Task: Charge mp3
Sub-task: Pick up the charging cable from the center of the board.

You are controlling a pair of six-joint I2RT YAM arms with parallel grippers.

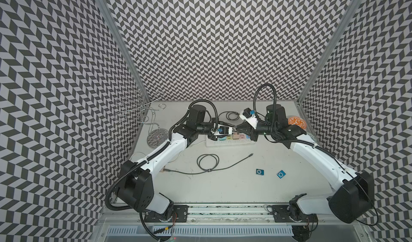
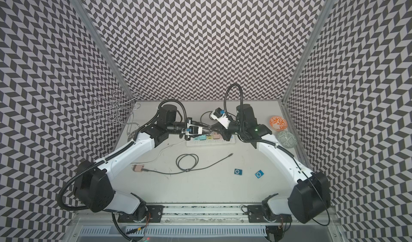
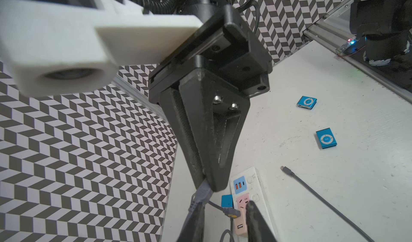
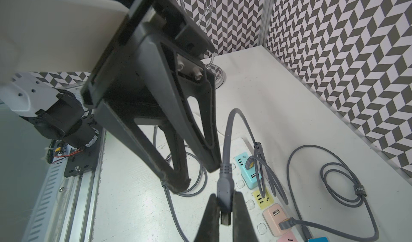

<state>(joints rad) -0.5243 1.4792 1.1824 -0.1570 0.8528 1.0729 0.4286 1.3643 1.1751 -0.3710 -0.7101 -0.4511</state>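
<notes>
Mp3 player [image 1: 260, 171] and second mp3 player [image 1: 281, 174] lie flat on the white table [image 1: 223, 192], toward the right arm's side and well apart from both grippers. Each is a small square blue slab with a slight sheen and a pale ring-shaped control wheel on its face. Farther back sits a long white power strip [image 1: 231, 142] topped with pastel plastic blocks in blue, yellow and pink. Over it, the right gripper [image 4: 225, 216] has its matte black jaws pinching the ribbed grey USB plug [image 4: 224, 192] of a rubbery grey cord. The left gripper [image 4: 195, 175] faces it with jaws standing apart, one tip just beside that cord. A loose grey cable [image 1: 208, 161] coils in front of the strip.
</notes>
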